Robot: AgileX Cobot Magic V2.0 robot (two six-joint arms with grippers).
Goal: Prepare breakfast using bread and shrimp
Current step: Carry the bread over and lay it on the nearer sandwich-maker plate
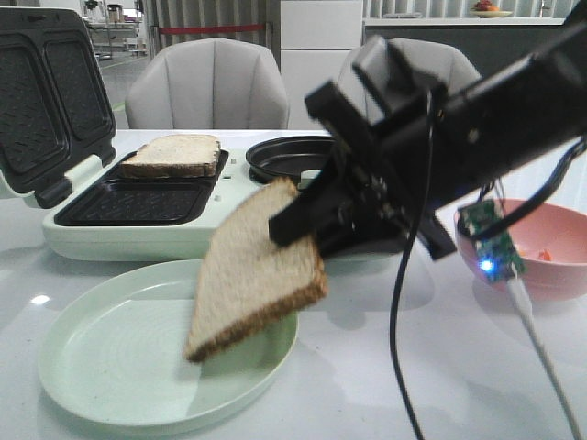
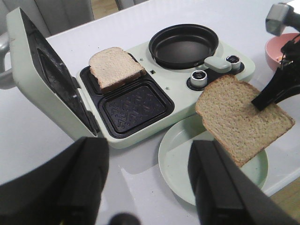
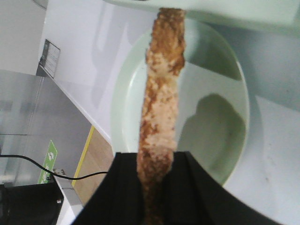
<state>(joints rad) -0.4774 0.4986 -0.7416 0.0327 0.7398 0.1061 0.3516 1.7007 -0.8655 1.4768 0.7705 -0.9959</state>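
One bread slice (image 1: 248,275) hangs tilted over the pale green plate (image 1: 101,367), and my right gripper (image 1: 295,223) is shut on its upper corner. The right wrist view shows that slice (image 3: 161,93) edge-on between the black fingers (image 3: 126,187), above the plate (image 3: 126,89). A second bread slice (image 1: 172,154) lies in the far mould of the open sandwich maker (image 1: 138,236). A small orange shrimp (image 1: 548,254) sits in the pink bowl (image 1: 550,275) at the right. My left gripper (image 2: 150,180) is open and holds nothing, above the table beside the plate (image 2: 180,159).
The sandwich maker's lid (image 1: 41,96) stands open at the left, and its near mould (image 1: 138,202) is bare. A round black pan (image 1: 289,158) sits on its right half, with knobs (image 2: 199,77) beside it. Cables (image 1: 541,348) trail off the right arm. Chairs stand behind the table.
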